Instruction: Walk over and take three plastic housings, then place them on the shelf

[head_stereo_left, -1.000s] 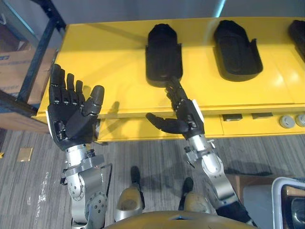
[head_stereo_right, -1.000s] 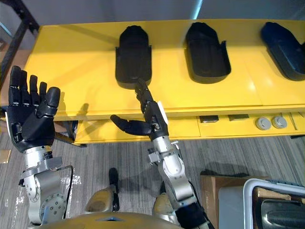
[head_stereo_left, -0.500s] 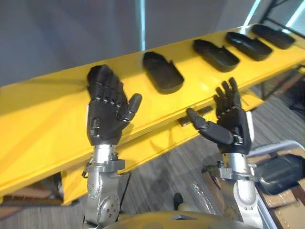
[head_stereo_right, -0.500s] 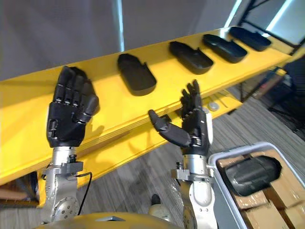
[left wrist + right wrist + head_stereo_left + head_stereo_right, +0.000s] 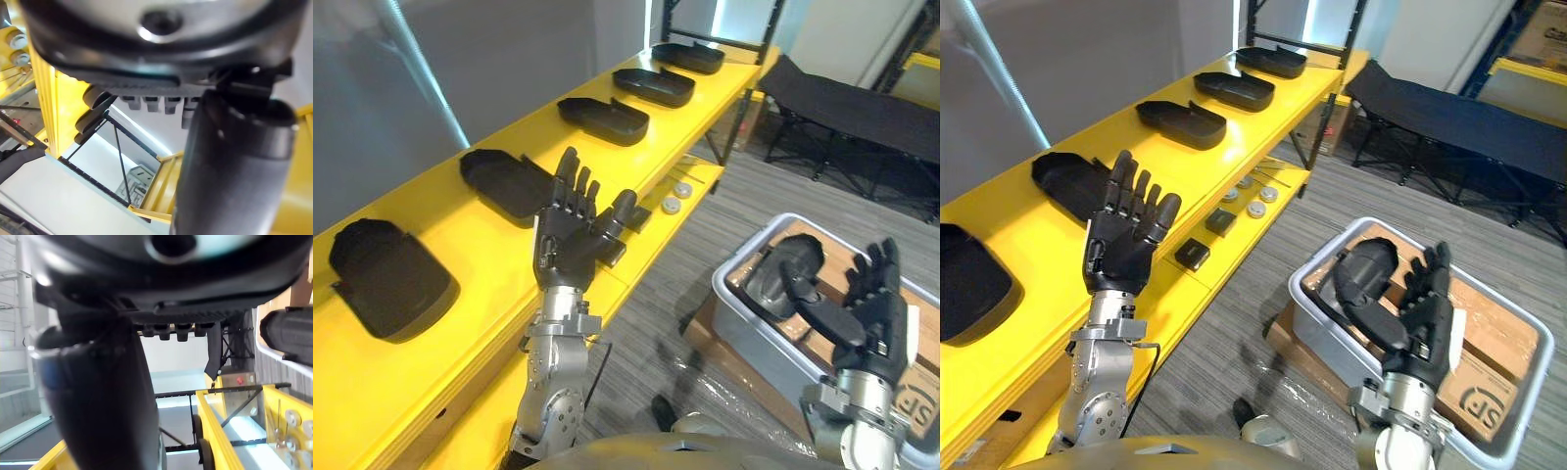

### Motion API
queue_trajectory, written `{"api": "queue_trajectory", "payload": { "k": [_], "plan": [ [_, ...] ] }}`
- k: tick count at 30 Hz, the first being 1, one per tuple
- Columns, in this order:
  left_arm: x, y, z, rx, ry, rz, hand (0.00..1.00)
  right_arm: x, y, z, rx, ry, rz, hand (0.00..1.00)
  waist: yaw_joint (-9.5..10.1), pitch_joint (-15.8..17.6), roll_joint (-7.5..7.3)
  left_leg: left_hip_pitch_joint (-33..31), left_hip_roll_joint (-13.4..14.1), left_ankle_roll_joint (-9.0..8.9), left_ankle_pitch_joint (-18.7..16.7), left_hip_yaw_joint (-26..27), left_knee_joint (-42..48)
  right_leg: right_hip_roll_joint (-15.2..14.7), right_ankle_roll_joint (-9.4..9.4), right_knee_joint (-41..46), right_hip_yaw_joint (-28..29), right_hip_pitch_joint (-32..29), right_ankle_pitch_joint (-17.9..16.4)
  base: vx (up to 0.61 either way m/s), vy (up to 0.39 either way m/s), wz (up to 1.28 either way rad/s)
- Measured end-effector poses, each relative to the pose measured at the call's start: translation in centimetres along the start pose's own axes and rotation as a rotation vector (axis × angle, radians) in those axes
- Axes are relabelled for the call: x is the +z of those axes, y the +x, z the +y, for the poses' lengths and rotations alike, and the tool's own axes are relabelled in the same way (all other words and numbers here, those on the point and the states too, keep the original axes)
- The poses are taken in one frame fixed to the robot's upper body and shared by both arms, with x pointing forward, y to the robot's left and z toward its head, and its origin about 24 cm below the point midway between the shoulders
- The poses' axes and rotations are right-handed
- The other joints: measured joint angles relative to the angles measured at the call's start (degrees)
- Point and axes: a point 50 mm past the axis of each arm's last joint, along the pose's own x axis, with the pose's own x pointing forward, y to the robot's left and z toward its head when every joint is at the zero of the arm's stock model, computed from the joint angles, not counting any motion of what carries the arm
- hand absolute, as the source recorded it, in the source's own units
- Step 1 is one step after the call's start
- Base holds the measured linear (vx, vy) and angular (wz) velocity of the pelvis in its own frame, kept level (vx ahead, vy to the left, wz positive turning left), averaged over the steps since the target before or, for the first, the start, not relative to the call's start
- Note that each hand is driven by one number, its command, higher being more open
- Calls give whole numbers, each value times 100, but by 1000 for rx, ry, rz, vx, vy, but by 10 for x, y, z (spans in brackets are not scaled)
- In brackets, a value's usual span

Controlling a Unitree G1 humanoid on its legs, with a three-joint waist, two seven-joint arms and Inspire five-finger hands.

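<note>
Several black plastic housings lie in a row on the yellow shelf [image 5: 489, 294]; the nearest [image 5: 386, 279] is at the left and another [image 5: 504, 181] lies behind my left hand. My left hand [image 5: 566, 257] is raised beside the shelf's front edge, open, with straight fingers and nothing in it. One more black housing [image 5: 1366, 274] rests in a grey bin [image 5: 1332, 323] on the floor at the right. My right hand [image 5: 1420, 328] is held up in front of that bin, open and empty. Its thumb [image 5: 102, 396] looms large in the right wrist view.
A lower yellow shelf level holds small round discs [image 5: 675, 196] and little black blocks [image 5: 1193, 257]. Cardboard boxes [image 5: 1474, 377] fill the bin under the housing. A black cot [image 5: 842, 98] stands at the back right. Striped grey floor lies between the shelf and the bin.
The camera has swung right, so the shelf now runs along the left and the bin has come into fuller view. My right hand has left the shelf edge; both hands stay open and empty.
</note>
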Motion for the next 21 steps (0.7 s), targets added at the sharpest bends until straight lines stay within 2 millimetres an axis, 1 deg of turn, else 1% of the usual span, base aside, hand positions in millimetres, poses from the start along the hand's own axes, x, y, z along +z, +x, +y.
{"api": "queue_trajectory", "payload": {
  "k": [1,2,3,4,5,6,7,8,10,12,13,14,15,16,17,18,19,20,21],
  "plan": [
    [6,-1,1,8,1,-16,100,0,8,8,53,9,-19,100,212,1,115,-146,-254,93,-336,-843,131,0,-16,20,96,-92,53,-151,162,-77],
    [10,-4,1,11,2,-26,100,-2,13,14,84,9,-24,100,285,-32,192,-160,-287,107,-451,-1141,85,34,-5,67,105,-167,92,-165,179,-53],
    [15,-5,-1,-12,-2,-44,100,-4,18,20,97,19,-29,100,365,-13,269,-193,-327,-74,-563,-1316,3,64,32,148,65,-265,112,-142,120,-3],
    [21,-5,-4,-49,1,-66,100,-6,20,24,90,34,-22,100,465,20,274,-290,-379,-261,-646,-1357,-22,10,112,217,27,-391,164,-152,111,16],
    [23,-4,-5,-66,2,-75,100,-8,20,27,89,46,-12,100,524,49,257,-342,-430,-310,-642,-1390,11,-49,128,229,22,-409,174,-238,116,28],
    [26,-4,-6,-82,4,-88,100,-12,18,32,89,62,24,100,571,95,167,-498,-515,-302,-671,-1495,121,-173,142,254,-45,-464,167,-176,74,31],
    [27,-4,-6,-90,4,-93,100,-14,15,34,87,71,41,100,578,112,127,-570,-564,-345,-703,-1577,170,-229,156,308,-91,-502,118,-213,104,46],
    [26,-5,-9,-108,-3,-95,100,-19,9,36,73,89,80,100,594,167,55,-735,-676,-366,-728,-1714,338,-339,198,477,-144,-608,62,-123,93,37],
    [23,-6,-14,-139,-17,-81,100,-23,2,34,36,100,115,100,594,257,39,-876,-764,-355,-765,-1757,567,-435,233,552,-141,-664,77,-119,115,13],
    [19,-8,-19,-163,-29,-64,100,-26,-4,30,15,88,142,100,585,344,45,-939,-792,-362,-874,-1680,830,-462,323,566,-57,-699,141,-91,119,-28],
    [19,-8,-19,-167,-28,-58,100,-28,-7,29,10,81,156,100,584,363,24,-968,-777,-341,-949,-1536,998,-460,359,522,-72,-749,209,-75,86,-49],
    [19,-9,-19,-167,-25,-57,100,-28,-7,29,11,81,159,100,587,378,2,-957,-757,-327,-962,-1416,1042,-466,227,426,-103,-757,220,-129,84,-103],
    [20,-9,-16,-145,-22,-64,100,-29,-2,32,33,80,143,100,667,509,61,-814,-664,-243,-894,-1066,967,-627,-851,292,-1070,-774,-117,-107,41,-114],
    [20,-9,-15,-135,-19,-67,100,-30,1,34,48,80,136,100,725,542,75,-720,-603,-166,-816,-889,831,-675,-1149,403,-1471,-853,-379,-154,-6,-153],
    [23,-7,-11,-119,3,-82,100,-30,7,37,68,84,116,100,803,592,132,-559,-459,-236,-713,-568,577,-817,-976,1337,-2011,-1243,-408,-61,-91,-108],
    [24,-7,-8,-106,17,-88,100,-31,8,41,77,92,110,100,810,597,22,-413,-464,-297,-645,-470,477,-1027,-925,2477,-2269,-1409,-477,14,-163,-75],
    [24,-6,-4,-92,26,-89,100,-34,7,41,79,91,118,100,801,594,-15,-343,-460,-308,-640,-471,527,-1208,-924,2998,-2374,-1362,-576,85,-143,-29],
    [25,-6,-2,-81,34,-92,100,-37,7,42,78,90,130,100,831,522,-158,-316,-482,-314,-644,-474,577,-1228,-735,3018,-2471,-1335,-596,52,-147,-39],
    [27,-5,8,-45,57,-100,100,-45,10,47,99,85,150,100,821,502,-126,-382,-413,-311,-655,-618,668,-1051,-372,2849,-2605,-1266,-337,-23,-154,-78]
  ]
}}
